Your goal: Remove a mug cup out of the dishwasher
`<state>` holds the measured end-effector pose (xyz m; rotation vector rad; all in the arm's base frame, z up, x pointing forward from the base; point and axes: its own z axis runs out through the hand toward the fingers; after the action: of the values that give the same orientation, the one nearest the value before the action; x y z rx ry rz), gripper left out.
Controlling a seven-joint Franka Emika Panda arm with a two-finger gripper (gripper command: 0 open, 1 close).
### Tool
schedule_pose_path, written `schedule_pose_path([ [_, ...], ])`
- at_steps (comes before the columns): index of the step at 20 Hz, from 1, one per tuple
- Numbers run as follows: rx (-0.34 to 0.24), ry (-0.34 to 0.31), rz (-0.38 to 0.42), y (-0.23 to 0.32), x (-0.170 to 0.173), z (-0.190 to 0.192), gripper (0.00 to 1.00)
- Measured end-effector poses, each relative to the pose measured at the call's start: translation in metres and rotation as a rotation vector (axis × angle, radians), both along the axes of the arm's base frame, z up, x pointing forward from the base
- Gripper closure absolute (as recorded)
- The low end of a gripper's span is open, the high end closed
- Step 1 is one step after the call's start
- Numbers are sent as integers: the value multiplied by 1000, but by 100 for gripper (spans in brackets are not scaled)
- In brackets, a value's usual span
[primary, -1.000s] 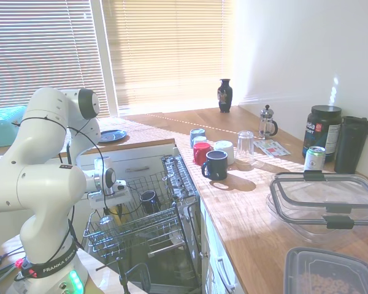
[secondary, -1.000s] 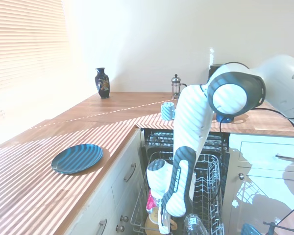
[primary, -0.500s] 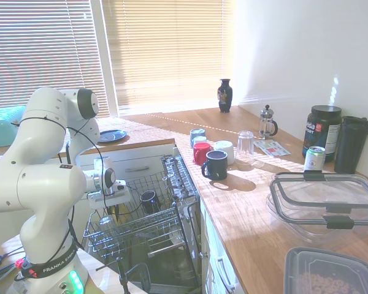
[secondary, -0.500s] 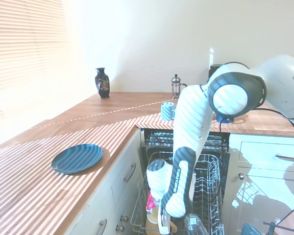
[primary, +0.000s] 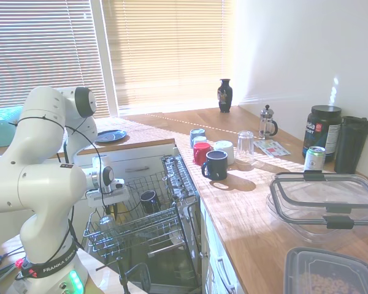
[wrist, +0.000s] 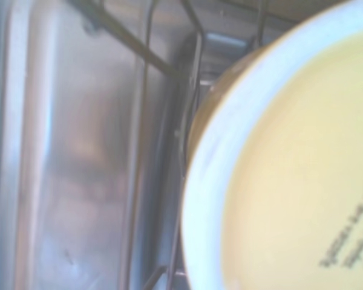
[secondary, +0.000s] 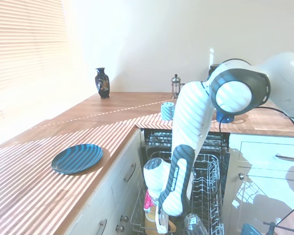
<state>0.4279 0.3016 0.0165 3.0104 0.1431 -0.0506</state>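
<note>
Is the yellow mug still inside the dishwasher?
Yes, it is in. The yellow mug sits low in the wire rack of the dishwasher, under the robot's hand.

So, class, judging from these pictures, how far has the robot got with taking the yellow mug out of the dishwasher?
Done: the dishwasher is open, its rack pulled out. In hand: the gripper is down in the rack right over the mug cup, whose yellow base fills the wrist view. It is gripped. Left: lifting the mug cup clear of the rack.
</note>
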Motion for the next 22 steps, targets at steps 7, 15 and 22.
schedule_pose_path([
  [7,-1,-4,-35,6,7,65,100],
  [15,21,-72,-88,12,28,158,100],
  [22,83,-160,-149,17,65,257,100],
])
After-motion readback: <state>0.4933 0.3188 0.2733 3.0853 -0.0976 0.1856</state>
